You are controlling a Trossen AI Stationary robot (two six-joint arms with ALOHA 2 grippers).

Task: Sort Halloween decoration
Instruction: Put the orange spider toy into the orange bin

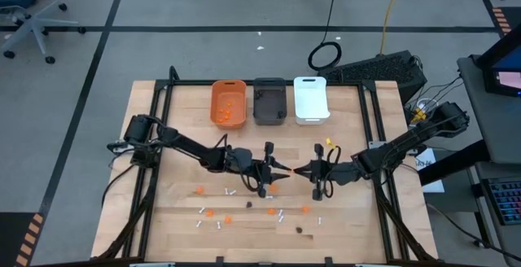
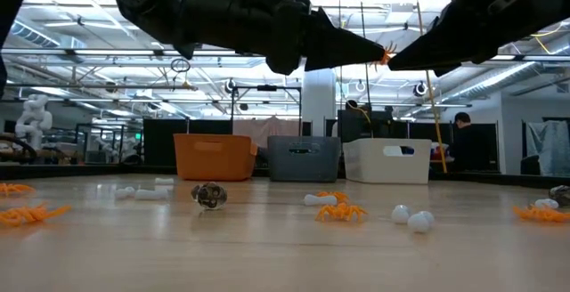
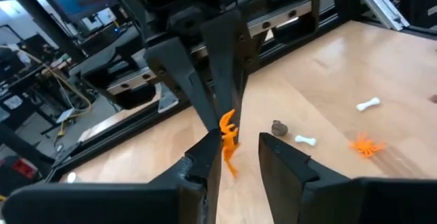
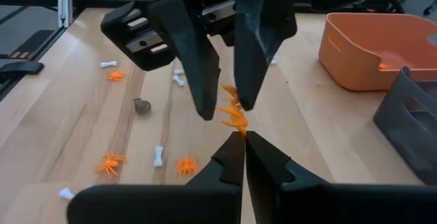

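My right end effector point(image 4: 242, 136) is pinched on an orange spider point(image 4: 234, 113) mid-air over the counter point(image 1: 163, 218); my left end effector point(image 3: 235, 152), half-closed, brackets it for handover. Orange bin point(image 1: 229, 102) holds a few pcs. Most decoration point(image 1: 244, 210) is unsorted on the counter; dark bin point(image 1: 269, 100) & white bin point(image 1: 310, 98) look empty.

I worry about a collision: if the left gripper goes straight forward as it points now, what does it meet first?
Most likely the right gripper, tip to tip with the left gripper, the orange spider between them.
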